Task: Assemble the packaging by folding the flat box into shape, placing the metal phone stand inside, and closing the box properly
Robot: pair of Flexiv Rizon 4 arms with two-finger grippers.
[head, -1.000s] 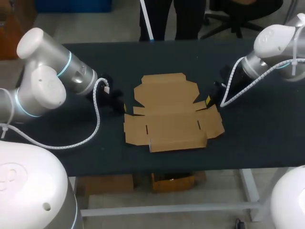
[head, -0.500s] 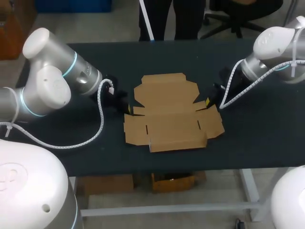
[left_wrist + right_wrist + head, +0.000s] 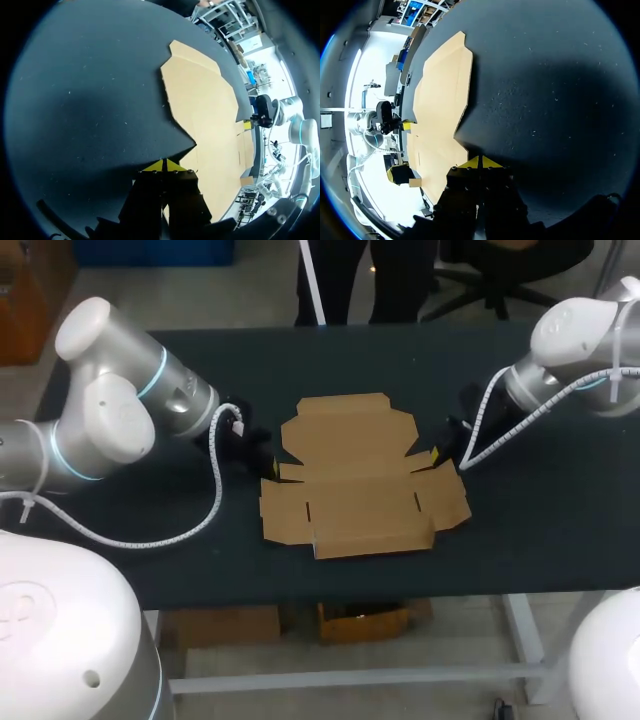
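A flat cardboard box (image 3: 360, 480) lies unfolded on the dark surface (image 3: 540, 540), roughly at its middle, with its flaps spread out and its panels lying level. The left arm (image 3: 120, 410) comes in from the left side and the left end effector (image 3: 164, 165) sits low over the surface just beside the box's left edge, at the notch where two flaps meet. Its two yellow tips are pressed together with nothing between them. Whether the tips touch the cardboard cannot be told. The right arm (image 3: 580, 340) comes in from the right side and the right end effector (image 3: 480, 162) sits just beside the box's right edge, at the matching notch on that side. Its yellow tips are likewise drawn together and hold nothing. In each wrist view the cardboard stretches away ahead of the closed tips, and the other arm's end effector shows at the far edge of the box, so the two face each other across it.
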